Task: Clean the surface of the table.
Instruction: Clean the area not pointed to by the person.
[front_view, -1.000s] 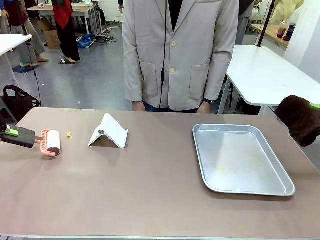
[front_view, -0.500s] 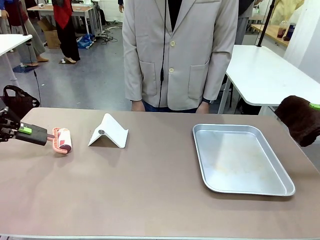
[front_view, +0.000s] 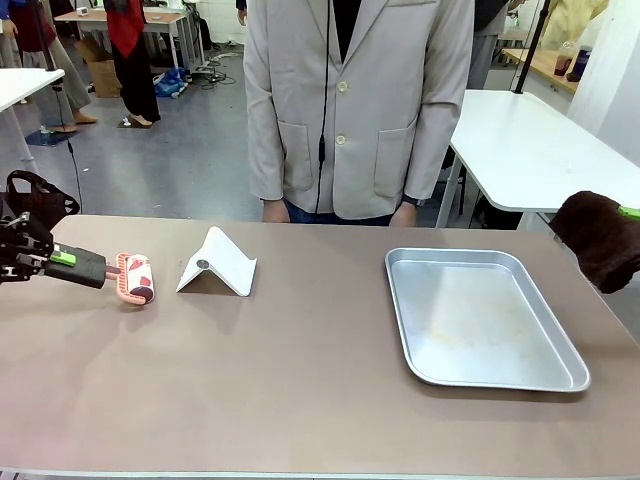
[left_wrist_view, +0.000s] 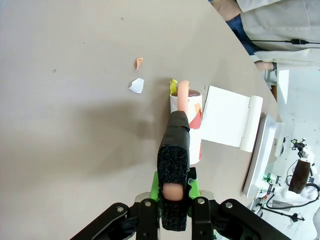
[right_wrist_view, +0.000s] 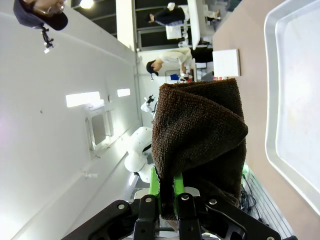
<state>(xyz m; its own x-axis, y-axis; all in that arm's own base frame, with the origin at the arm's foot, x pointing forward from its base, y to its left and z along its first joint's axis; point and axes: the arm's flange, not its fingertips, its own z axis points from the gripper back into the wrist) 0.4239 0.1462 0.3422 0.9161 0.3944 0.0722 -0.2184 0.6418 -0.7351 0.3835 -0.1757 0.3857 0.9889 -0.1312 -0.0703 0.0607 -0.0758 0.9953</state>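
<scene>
The counter (front_view: 300, 400) is carrying paper scraps (left_wrist_view: 136, 85) upper-centre in the left wrist frame, apparently just beyond the lint roller (front_view: 135, 278) the left pincer (left_wrist_view: 174, 200) is clamping; right pincer (right_wrist_view: 167, 195) is clamping a cloth (right_wrist_view: 200, 130).

The lint roller (front_view: 134, 278) is held above the worktop at ten o'clock, with the folded stand (front_view: 217, 263) just beside it at eleven, the tray (front_view: 480, 320) at three, the cloth (front_view: 600, 238) past the tray at two. A person (front_view: 350, 100) stands behind at twelve.
</scene>
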